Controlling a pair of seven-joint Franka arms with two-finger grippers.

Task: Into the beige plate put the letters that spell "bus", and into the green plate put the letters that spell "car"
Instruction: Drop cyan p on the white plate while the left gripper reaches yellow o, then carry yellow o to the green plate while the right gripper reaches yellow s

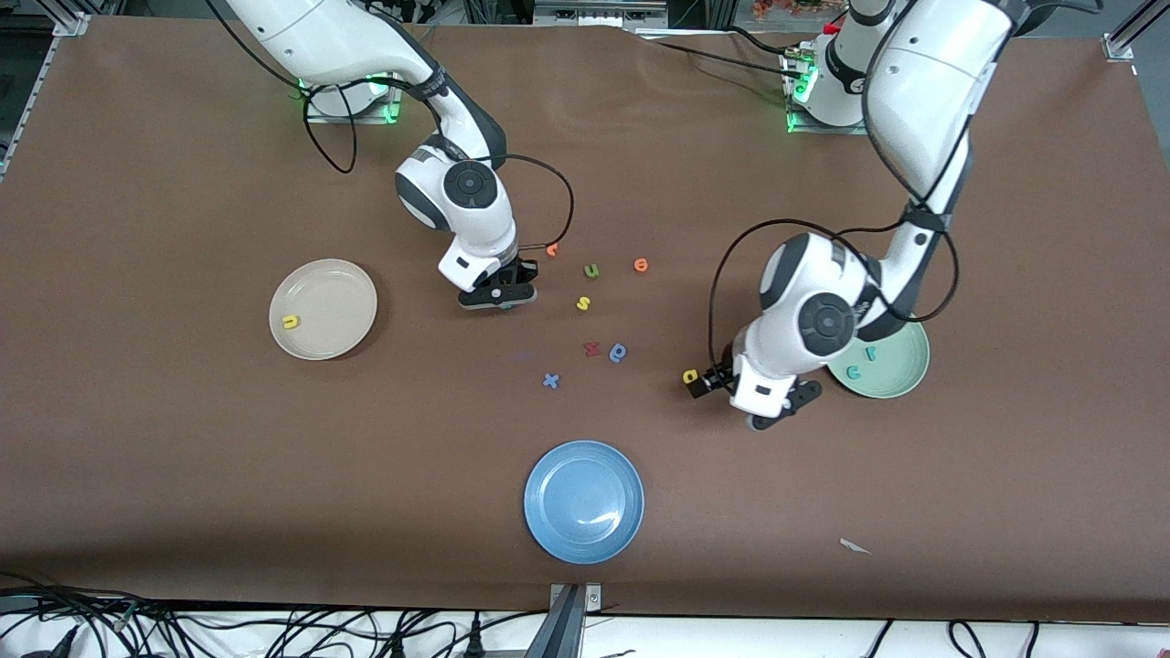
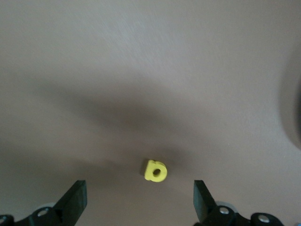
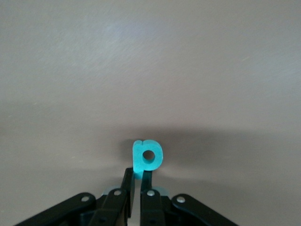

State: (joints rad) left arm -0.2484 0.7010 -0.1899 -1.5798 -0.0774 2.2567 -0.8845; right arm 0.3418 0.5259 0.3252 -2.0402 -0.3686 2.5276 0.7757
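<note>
Brown tabletop: my right gripper (image 3: 138,176) pinches the teal foam "b" (image 3: 147,157) by its stem; my left gripper (image 2: 138,202) gapes over the yellow foam "a" (image 2: 155,170), centred between fingers.

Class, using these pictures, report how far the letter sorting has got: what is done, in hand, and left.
Done: a yellow u lies in the beige plate; the teal c and r lie in the green plate. In hand: the right gripper is shut on the teal b; the open left gripper hovers over the yellow a. Left: the yellow s.
</note>
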